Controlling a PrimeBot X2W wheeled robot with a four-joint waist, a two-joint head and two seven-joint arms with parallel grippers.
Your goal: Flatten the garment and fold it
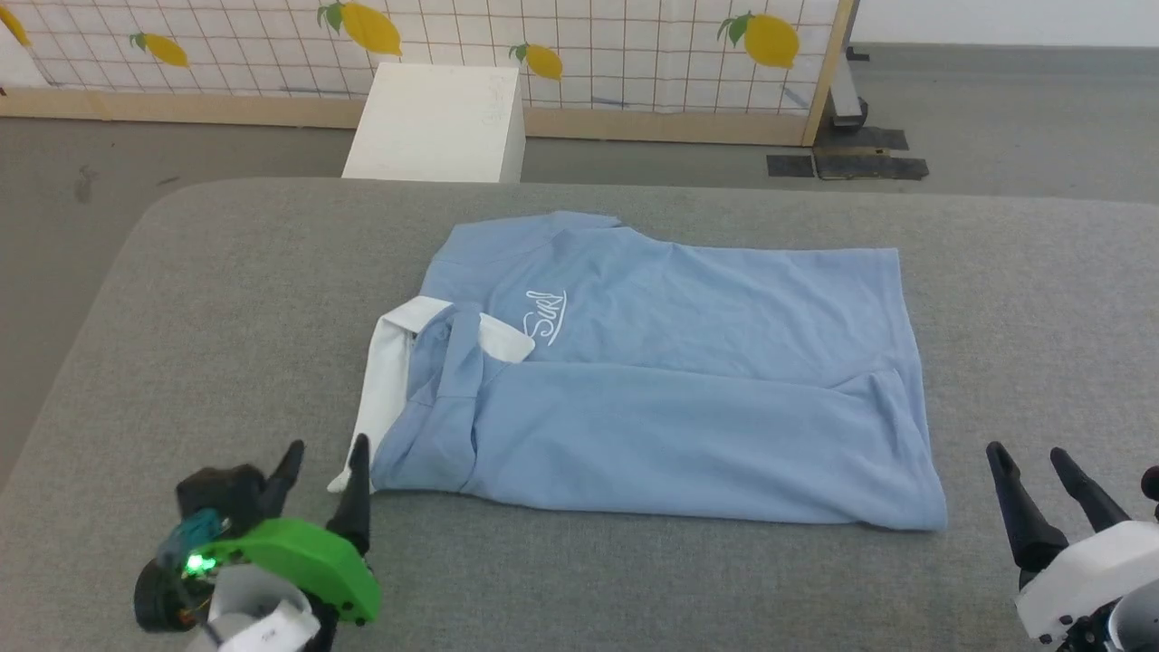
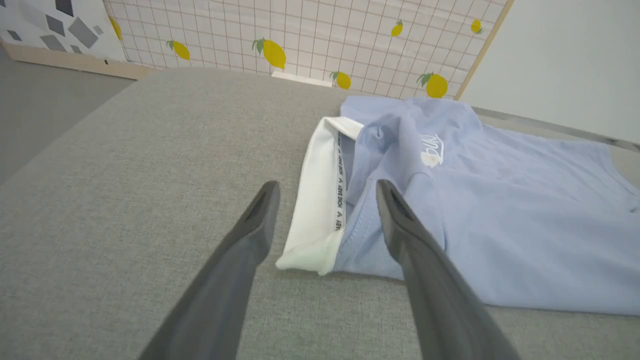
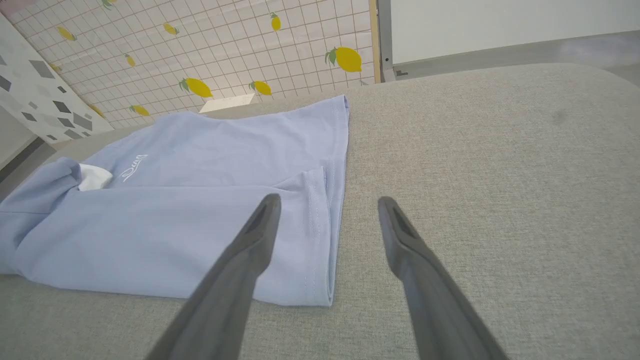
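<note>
Our left gripper (image 1: 328, 446) hovers at the near left, fingers apart and empty, with the white collar (image 1: 385, 380) just ahead of its tips. Our right gripper (image 1: 1028, 451), also spread and empty, sits near the hem corner at the near right. Between them the shirt (image 1: 679, 362) lies flat on the grey table (image 1: 226, 290), its near side folded over (1 lengthwise fold, we judge). The crosswise folds are not yet done.

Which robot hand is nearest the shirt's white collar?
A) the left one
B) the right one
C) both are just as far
A: the white collar lies at the end of the shirt beside the left gripper, while the right gripper sits by the hem end.
</note>
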